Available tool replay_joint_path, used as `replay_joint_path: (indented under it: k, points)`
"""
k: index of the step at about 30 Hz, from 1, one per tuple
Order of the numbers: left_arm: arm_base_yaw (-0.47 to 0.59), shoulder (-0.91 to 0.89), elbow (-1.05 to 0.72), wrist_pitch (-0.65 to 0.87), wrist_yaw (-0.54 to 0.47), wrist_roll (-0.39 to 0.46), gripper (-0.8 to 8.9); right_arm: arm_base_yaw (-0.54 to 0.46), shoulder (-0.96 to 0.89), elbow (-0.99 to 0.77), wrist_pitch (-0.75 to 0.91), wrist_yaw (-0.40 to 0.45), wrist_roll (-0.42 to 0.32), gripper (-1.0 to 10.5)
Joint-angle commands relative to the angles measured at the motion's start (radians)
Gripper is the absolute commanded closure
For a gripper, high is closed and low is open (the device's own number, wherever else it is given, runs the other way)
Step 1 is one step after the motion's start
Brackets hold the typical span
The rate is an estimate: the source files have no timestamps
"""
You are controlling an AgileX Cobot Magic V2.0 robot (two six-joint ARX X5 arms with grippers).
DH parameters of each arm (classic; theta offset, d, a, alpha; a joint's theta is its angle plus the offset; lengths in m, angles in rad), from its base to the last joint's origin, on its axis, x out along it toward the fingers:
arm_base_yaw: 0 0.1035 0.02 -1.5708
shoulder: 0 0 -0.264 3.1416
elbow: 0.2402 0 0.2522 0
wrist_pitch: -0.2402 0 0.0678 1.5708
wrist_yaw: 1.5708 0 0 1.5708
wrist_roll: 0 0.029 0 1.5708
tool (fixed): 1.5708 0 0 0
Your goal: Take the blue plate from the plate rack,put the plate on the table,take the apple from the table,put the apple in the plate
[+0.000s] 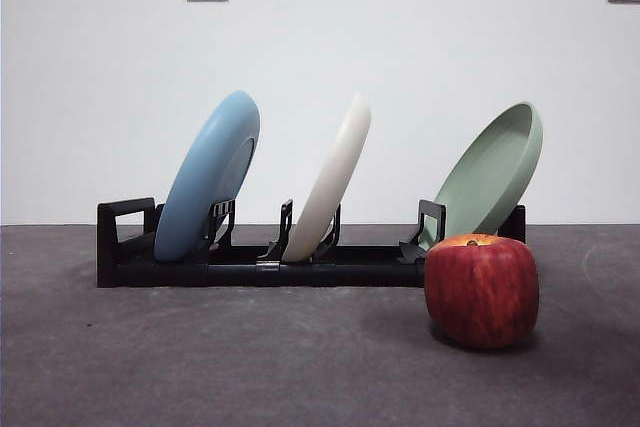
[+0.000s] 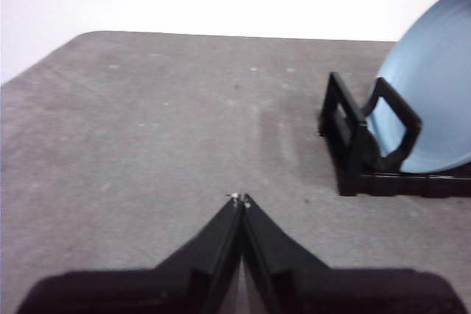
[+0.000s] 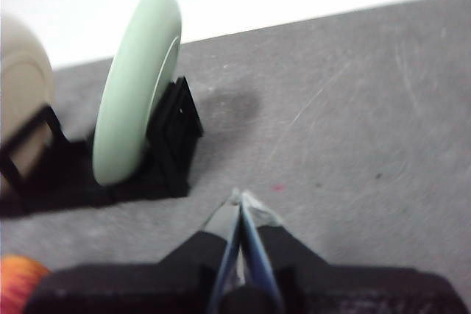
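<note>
the blue plate (image 1: 208,175) stands tilted in the end slot of the plate rack (image 1: 250,269), so only its upper rim is free to grab. the left claw (image 2: 239,200) is clenched on nothing, low over the bench (image 2: 147,145), with that plate ahead and off to one side. the right claw (image 3: 241,200), also pinched empty, has the pale green plate (image 3: 136,82) ahead. the apple (image 1: 481,290) rests on the bench just beside the rack's far end, waiting.

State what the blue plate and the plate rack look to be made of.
The blue plate: probably matte plastic or melamine, possibly glazed ceramic; its even light-blue face shows no sharp glare. The plate rack: likely moulded black plastic, judging by its blocky ends, slotted holders and dull sheen.
</note>
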Motion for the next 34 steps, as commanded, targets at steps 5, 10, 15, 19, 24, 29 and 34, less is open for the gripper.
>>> replay_joint_path:
  k: [5,10,15,19,24,29,34]
  points:
    - [-0.001,0.012,0.055,-0.048,0.052,-0.150,8.20,0.000,0.047,0.061,-0.057,-0.047,0.214,9.6]
    - [-0.001,0.090,0.158,-0.072,0.124,-0.199,8.20,0.000,0.159,0.183,-0.109,-0.111,0.216,9.6]
    - [-0.001,0.241,0.301,-0.091,0.172,-0.204,8.20,0.000,0.318,0.342,-0.125,-0.179,0.196,9.6]
    - [-0.001,0.404,0.449,-0.124,0.253,-0.175,8.20,0.000,0.465,0.499,-0.163,-0.251,0.127,9.6]
    - [-0.001,0.610,0.650,-0.223,0.401,-0.127,8.18,0.000,0.648,0.717,-0.299,-0.311,0.031,9.5]
    - [-0.002,0.772,0.805,-0.295,0.512,-0.080,8.14,0.001,0.800,0.886,-0.422,-0.361,-0.079,9.5]
    - [-0.002,0.850,0.860,-0.319,0.518,-0.080,6.80,0.001,0.860,0.927,-0.441,-0.360,-0.084,7.9]
